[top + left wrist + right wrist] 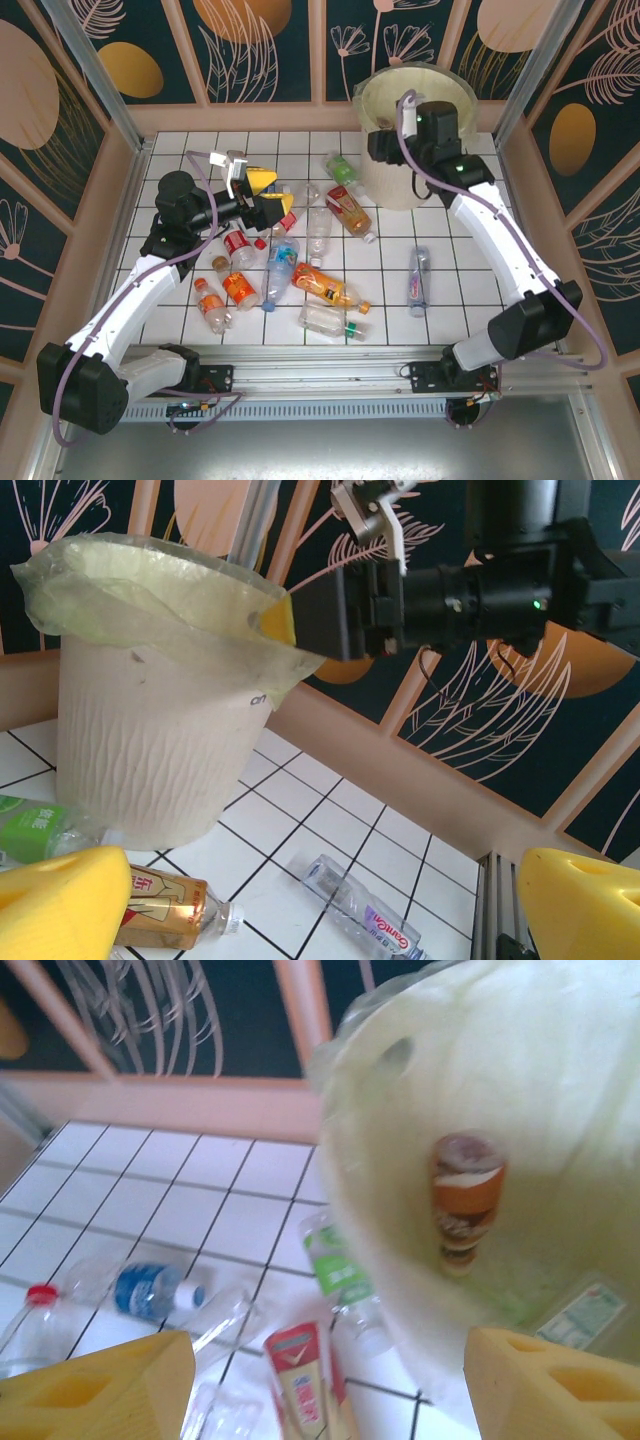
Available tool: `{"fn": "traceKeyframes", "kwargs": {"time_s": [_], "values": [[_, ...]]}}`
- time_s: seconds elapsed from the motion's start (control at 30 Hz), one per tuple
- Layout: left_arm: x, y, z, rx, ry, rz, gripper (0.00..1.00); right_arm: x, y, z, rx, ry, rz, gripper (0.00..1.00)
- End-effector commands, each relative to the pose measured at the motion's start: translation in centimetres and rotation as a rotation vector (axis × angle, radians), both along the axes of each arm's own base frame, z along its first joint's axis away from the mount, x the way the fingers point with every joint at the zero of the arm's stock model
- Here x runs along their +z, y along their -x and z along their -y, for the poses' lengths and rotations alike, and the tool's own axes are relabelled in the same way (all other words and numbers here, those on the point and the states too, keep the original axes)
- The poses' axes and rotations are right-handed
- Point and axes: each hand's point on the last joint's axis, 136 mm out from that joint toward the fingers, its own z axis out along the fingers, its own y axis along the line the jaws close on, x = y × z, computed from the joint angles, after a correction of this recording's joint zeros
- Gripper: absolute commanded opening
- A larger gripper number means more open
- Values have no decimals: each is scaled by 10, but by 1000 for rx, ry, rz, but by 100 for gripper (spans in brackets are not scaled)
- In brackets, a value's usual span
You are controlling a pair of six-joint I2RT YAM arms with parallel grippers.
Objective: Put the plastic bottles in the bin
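The right gripper [325,1375] hangs released at the rim of the bin [150,740], its yellow fingers [100,1390] apart with nothing between them. A brown-labelled bottle [467,1200] is inside the bin by the lined wall; whether it is falling or resting I cannot tell. The bin stands at the far right corner of the desk [470,250]. The other bottles [325,285] lie scattered over the middle and toward the left edge, with a green-labelled bottle [340,168] just beside the bin's base and a blue-labelled bottle [418,280] alone nearer the right edge. The left gripper [268,197] hovers released, spread wide, above the far side of the pile. The likeliest trouble is at the rim: the thin bag [150,570] folds loosely over it, and a finger drawn back low could catch the film and drag the bag or rock the bin. In the pile the bottles are round, clear and close together, some touching, so a gripper coming down off-centre may nudge one into a roll or close on two at once. The green-labelled one, tucked by the bin, leaves little room for a finger on that side. The desk is white tile with dark grid lines, smooth enough to let bottles slide. It is fenced by dark patterned walls [260,40] with leaf and orange oval shapes, pale frames and metal posts [90,70].
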Motion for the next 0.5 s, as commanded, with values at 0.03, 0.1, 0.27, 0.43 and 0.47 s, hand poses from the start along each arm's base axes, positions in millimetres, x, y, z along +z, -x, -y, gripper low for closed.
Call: {"fn": "traceKeyframes", "kwargs": {"time_s": [0.03,0.1,0.27,0.43,0.47], "values": [[17,4,1,-10,9,48,99,-11,33,-13,77,31,-16,72],[19,6,1,-12,9,55,99,-24,48,-19,116,28,-60,71],[24,9,-1,-6,12,75,98,-60,74,-25,145,-36,-174,71],[28,13,-1,-12,17,86,99,-98,88,-32,91,-156,-292,72],[28,13,-2,-8,16,88,98,-104,90,-34,75,-181,-309,72]]}}
